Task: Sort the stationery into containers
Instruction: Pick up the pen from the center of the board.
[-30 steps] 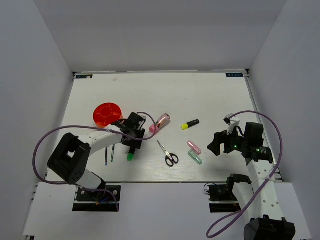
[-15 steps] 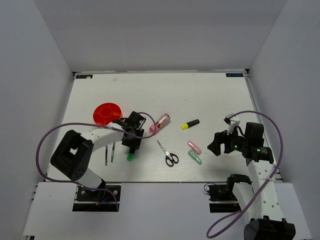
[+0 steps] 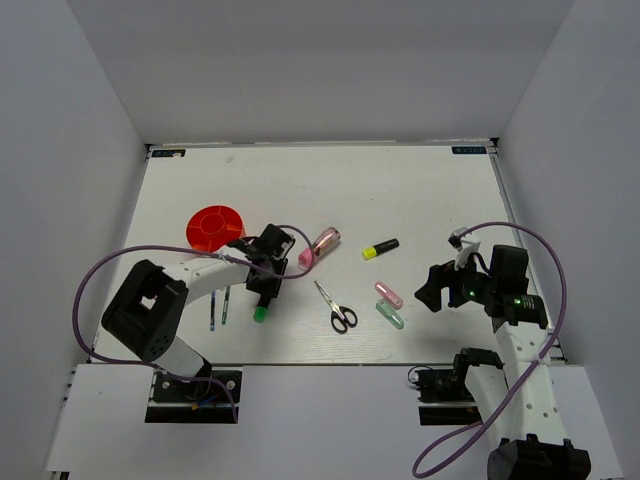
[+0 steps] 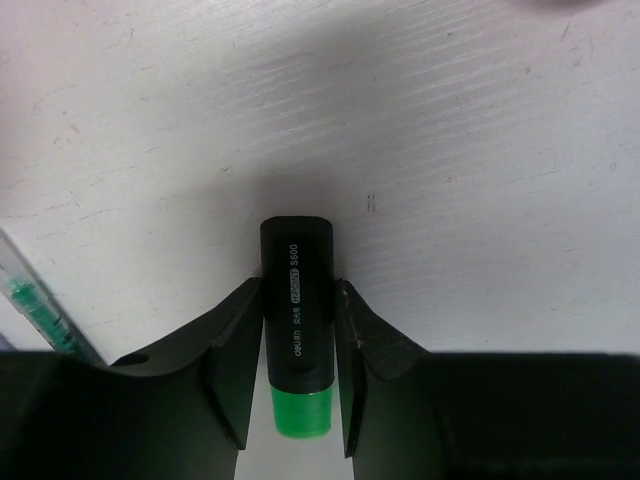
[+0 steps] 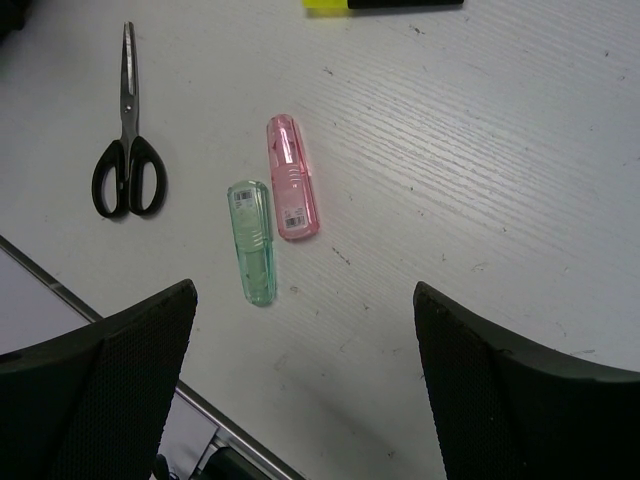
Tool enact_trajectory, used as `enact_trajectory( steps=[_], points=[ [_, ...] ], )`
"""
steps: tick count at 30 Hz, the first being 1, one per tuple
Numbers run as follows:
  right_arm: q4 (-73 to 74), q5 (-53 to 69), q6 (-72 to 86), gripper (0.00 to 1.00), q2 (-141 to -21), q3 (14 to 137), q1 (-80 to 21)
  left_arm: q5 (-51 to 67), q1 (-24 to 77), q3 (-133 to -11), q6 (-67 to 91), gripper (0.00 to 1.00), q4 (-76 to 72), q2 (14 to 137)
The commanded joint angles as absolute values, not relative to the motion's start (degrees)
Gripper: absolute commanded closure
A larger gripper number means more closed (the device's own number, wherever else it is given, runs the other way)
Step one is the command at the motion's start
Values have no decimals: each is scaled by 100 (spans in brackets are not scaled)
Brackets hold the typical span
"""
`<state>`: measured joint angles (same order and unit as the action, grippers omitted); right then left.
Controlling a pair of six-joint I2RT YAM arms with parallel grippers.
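Left tool low at the table, fingers tight on green-capped marker; right tool wide open.

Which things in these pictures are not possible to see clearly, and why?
- Marker body: top view, the left fingers cover all but its green cap.
- Highlighter: right wrist view, cut off by the top edge.
- Red pot contents: top view, too small.
- Grip on marker: left wrist view, contact unclear.

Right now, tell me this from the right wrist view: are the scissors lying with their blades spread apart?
No, the black-handled scissors lie with both blades shut together in one straight line.
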<state>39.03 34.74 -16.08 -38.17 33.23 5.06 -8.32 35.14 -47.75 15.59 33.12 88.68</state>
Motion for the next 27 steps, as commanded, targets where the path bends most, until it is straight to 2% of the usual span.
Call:
enact_trajectory(
  steps=[1,7,10,11,14,23,25,27],
  points=[
    [3911,3603,-1652,10,-3744,3551,475,-1222,3577,-4606,1529,58,3428,9062],
    [3911,3612,-1644,10,-3753,3559,475,-1239,3577,-4535,1556,69,3401,9062],
    [3902,3630,-1644,10,-3753,3542,483,-1213,3595,-4579,1556,82,3454,8948],
    [3911,3630,-1652,10,-3762,3542,483,-1195,3595,-4588,1556,90,3454,8921],
    [3911,3647,-1644,10,-3753,3551,475,-1116,3577,-4736,1573,100,3498,8702],
    [3911,3682,-1679,10,-3727,3533,483,-844,3586,-5010,1722,100,3595,7745],
    [3902,3709,-1679,15,-3735,3524,475,-818,3595,-5080,1731,100,3595,7612],
    [3911,3744,-1670,28,-3735,3525,475,-870,3586,-5176,1740,100,3586,7304]
  ],
)
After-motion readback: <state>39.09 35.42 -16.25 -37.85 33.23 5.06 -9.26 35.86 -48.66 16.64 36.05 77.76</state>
